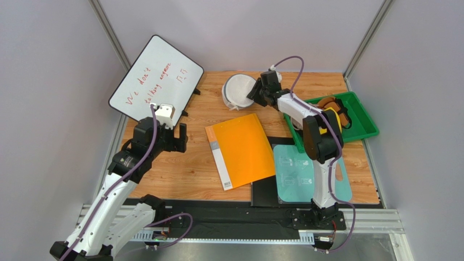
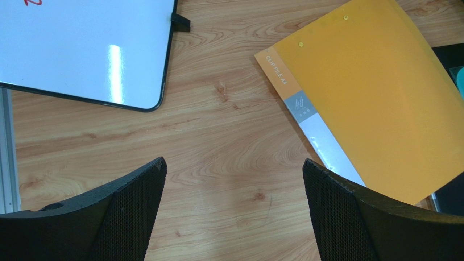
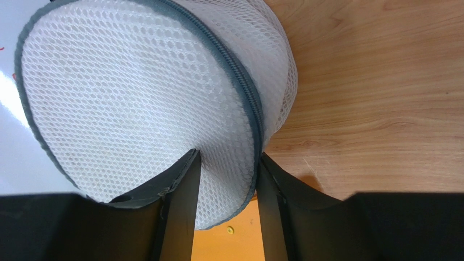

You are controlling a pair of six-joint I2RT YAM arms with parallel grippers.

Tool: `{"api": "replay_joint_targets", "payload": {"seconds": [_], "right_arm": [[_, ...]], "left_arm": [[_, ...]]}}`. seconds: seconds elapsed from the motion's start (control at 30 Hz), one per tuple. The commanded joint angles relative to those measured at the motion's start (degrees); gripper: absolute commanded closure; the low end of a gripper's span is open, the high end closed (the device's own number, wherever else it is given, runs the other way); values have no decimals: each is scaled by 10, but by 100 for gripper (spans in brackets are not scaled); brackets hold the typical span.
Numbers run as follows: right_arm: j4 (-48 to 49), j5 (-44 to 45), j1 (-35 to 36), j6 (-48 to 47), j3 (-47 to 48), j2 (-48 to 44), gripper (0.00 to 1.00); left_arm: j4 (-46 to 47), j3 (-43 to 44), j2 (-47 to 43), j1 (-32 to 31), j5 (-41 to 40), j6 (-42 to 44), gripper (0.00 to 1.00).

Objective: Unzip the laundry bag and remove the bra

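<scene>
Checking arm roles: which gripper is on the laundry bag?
The right gripper: it is closing on the laundry bag at its zipper rim. The left gripper hangs open over the wooden table beside the orange folder, holding nothing.

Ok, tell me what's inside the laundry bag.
Nothing shows: white mesh on the laundry bag hides any contents, and its visible zipper stretch is closed. The right pincer is still closing on its rim.

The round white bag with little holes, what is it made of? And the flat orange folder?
The round white mesh laundry bag looks like soft netting, probably a synthetic such as polyester: rows of tiny holes cover it. Its grey zipper rim looks like woven fabric tape with small teeth. The flat orange folder looks like smooth plastic with a soft, dull sheen.
</scene>
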Motion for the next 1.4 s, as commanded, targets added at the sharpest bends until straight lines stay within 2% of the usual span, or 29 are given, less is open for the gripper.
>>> {"api": "replay_joint_targets", "payload": {"seconds": [0.0, 0.07, 0.1, 0.2, 0.53, 0.7, 0.83, 0.93, 1.03, 1.07, 1.17, 1.3, 1.37], "right_arm": [[50, 5, 9, 17, 36, 10, 62], [53, -17, 13, 19, 55, 16, 75], [56, -29, 15, 20, 61, 17, 87], [68, -49, 25, 27, 85, 24, 100], [110, -141, 111, 15, 196, 27, 100], [134, -180, 157, 7, 185, -9, 100], [170, -210, 200, 21, 138, -46, 100], [196, -224, 230, 24, 67, -86, 100], [232, -235, 253, 41, -20, -136, 100], [246, -231, 258, 47, -82, -152, 100], [281, -200, 281, 51, -188, -224, 100], [335, -200, 290, 77, -301, -248, 100], [338, -207, 290, 79, -322, -244, 100]], "left_arm": [[1, 0, -4, 4, -6, 7, 0], [0, 0, -4, 3, -8, 8, 0], [1, 0, -4, 4, -9, 7, 0], [0, 0, -4, 4, -11, 7, 0], [-1, -1, -11, 4, -27, 4, 0], [-9, 3, -36, 6, -43, -26, 2], [-11, -5, -80, 9, -59, -95, 2], [-19, -26, -123, 17, -47, -149, 3], [-34, -44, -154, 18, -23, -198, 3], [-41, -49, -163, 17, -17, -208, 3], [-62, -64, -177, 18, -11, -246, 3], [-83, -94, -164, 18, -17, -280, 2], [-72, -114, -150, 18, 2, -298, 2]]}}
